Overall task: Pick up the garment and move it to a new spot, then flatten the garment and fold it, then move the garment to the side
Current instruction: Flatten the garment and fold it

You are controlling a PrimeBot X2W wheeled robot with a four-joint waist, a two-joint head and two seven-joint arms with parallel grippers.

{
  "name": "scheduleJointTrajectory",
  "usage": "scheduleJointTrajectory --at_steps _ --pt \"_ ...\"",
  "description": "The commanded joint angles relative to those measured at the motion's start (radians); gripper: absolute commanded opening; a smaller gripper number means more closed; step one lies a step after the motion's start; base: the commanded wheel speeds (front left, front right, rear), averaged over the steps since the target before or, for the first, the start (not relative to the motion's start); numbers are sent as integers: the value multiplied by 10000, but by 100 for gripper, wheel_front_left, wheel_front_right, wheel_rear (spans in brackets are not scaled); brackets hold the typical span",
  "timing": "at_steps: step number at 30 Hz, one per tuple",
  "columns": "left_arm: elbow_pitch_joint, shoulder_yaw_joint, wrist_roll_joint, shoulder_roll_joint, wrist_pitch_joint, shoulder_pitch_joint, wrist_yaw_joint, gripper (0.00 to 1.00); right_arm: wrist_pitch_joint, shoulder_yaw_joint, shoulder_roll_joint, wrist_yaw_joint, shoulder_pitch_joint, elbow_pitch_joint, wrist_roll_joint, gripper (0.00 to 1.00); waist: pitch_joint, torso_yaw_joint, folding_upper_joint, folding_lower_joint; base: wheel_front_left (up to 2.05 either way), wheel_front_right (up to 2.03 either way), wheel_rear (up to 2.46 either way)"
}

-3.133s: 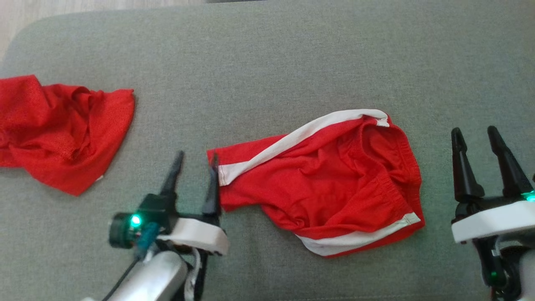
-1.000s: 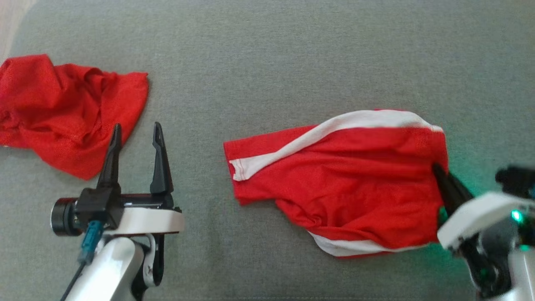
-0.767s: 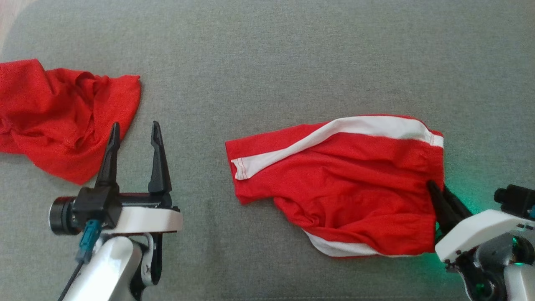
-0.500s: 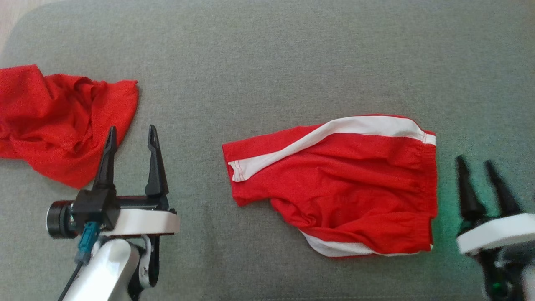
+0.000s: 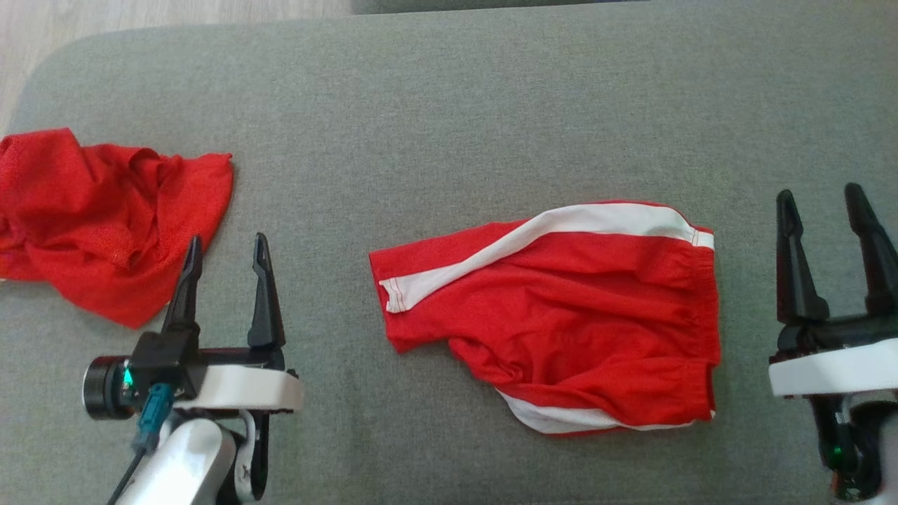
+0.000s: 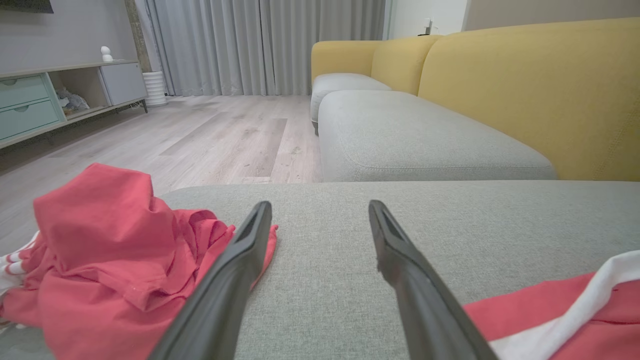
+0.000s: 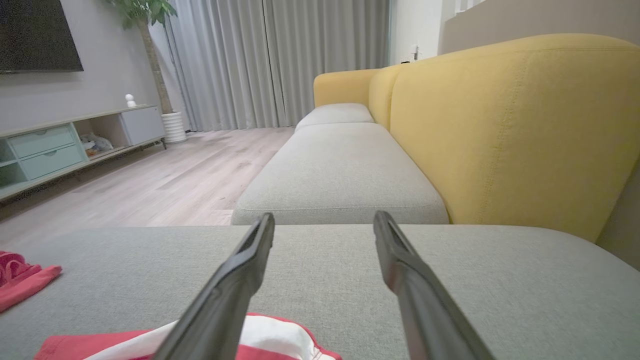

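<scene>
The garment (image 5: pixel 561 315) is a pair of red shorts with white side stripes, spread fairly flat on the grey cushion (image 5: pixel 449 119) at centre right. Its leg hem points left and its waistband lies at the right. My right gripper (image 5: pixel 819 200) stands open just right of the waistband, apart from it, with nothing between its fingers. My left gripper (image 5: pixel 226 245) stands open left of the leg hem, also empty. The left wrist view shows the garment's striped edge (image 6: pixel 565 315) at lower right. In the right wrist view the garment's waistband (image 7: pixel 280 340) lies below the open fingers.
A second crumpled red cloth (image 5: pixel 105 210) lies at the cushion's left end, close to my left gripper; the same cloth (image 6: pixel 110 260) shows in the left wrist view. Wooden floor (image 5: pixel 140 14) lies beyond the cushion's far left corner. A yellow sofa back (image 7: pixel 500 125) rises to the right.
My right gripper let go of the garment's waistband, opened, and drew back to the right. The garment now lies flatter. The left gripper stayed open and moved left; the camera shifted slightly.
</scene>
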Motion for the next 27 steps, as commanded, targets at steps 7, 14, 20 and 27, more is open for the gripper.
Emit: scheduleJointTrajectory --at_steps 7,14,20,27 --pt "-332 331 6 295 41 -170 69 100 150 137 78 -7 38 -482 -58 100 32 -4 0 0 0 0 0" --pt "-384 252 -11 311 98 -225 28 100 284 128 147 -7 34 -490 12 100 41 -8 0 0 0 0 0" --pt "-453 -378 -297 -102 964 -608 -421 100 283 150 117 -7 -35 -440 115 100 135 -46 0 0 0 0 0" --pt "601 -1623 -1138 -1201 3169 -1255 -1171 100 342 272 137 -7 -87 -358 202 100 324 -290 0 0 0 0 0"
